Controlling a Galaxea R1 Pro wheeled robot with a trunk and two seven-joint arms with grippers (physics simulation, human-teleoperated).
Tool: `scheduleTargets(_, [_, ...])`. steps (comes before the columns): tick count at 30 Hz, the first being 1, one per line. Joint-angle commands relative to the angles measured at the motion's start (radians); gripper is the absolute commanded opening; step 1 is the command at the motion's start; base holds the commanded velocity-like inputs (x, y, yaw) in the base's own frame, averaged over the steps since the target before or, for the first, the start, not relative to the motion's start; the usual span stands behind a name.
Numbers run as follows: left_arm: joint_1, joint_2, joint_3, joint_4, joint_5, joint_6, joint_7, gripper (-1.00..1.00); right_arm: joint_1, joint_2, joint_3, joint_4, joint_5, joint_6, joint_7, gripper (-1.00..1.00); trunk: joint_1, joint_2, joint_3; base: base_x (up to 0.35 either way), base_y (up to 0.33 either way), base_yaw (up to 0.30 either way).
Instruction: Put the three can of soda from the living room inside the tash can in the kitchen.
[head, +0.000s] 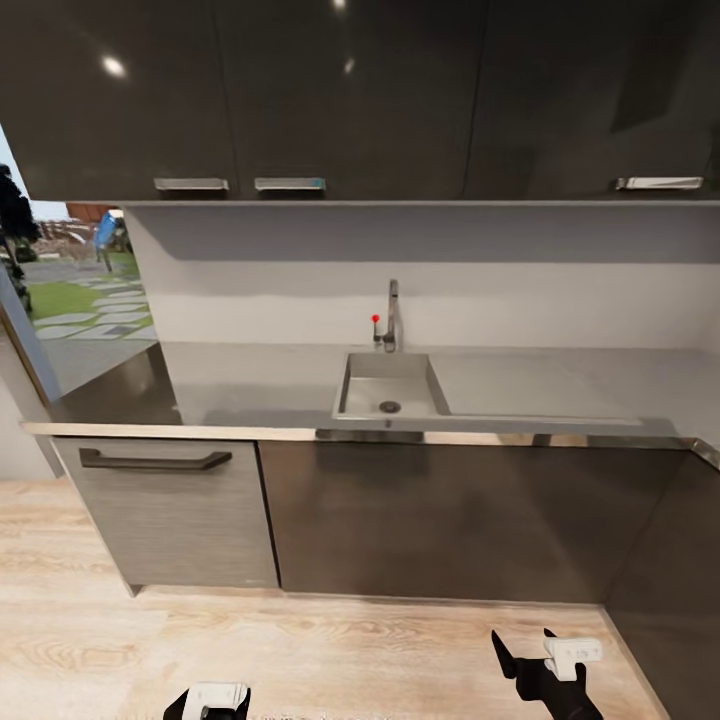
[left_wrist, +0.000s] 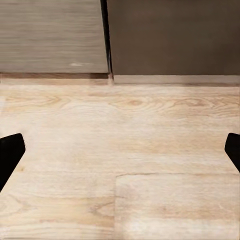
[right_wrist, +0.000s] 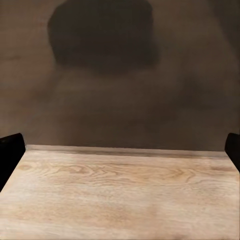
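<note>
Grey worktop (head: 250, 385) and steel sink (head: 388, 388) fill mid-frame — both tools, left (left_wrist: 120, 150) and right (right_wrist: 120, 150), hang spread and empty, evidently searching for cans.

A steel sink (head: 388, 390) (tap (head: 392, 315) behind it) sits in the grey countertop (head: 250, 380) above dark cabinets (head: 440, 520).

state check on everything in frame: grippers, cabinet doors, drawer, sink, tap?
left gripper: open, nothing between the fingers, over bare wood floor
right gripper: open, nothing held, facing a lower cabinet door
upper cabinet doors: shut
lower cabinet doors: shut
drawer front with bar handle: shut
sink: no items in the basin, no water visible
tap: upright, no water running
</note>
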Motion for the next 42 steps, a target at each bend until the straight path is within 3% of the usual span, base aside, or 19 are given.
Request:
scheduleTargets(1, [0.000, 0.000, 0.000, 0.000, 0.000, 0.000, 0.000, 1.00, 0.000, 0.000, 0.000, 0.000, 0.000, 0.000, 0.000, 1.00, 0.000, 0.000, -0.001, 0.000, 0.000, 0.133])
scheduleTargets(18, [0.000, 0.000, 0.000, 0.001, 0.000, 0.000, 0.000, 1.00, 0.000, 0.000, 0.002, 0.000, 0.000, -0.003, 0.000, 1.00, 0.000, 0.000, -0.019, 0.000, 0.000, 0.171])
scheduleTargets(42, [0.000, 0.000, 0.000, 0.002, 0.000, 0.000, 0.001, 1.00, 0.000, 0.000, 0.002, 0.001, 0.000, -0.003, -0.002, 1.00, 0.000, 0.000, -0.021, 0.000, 0.000, 0.245])
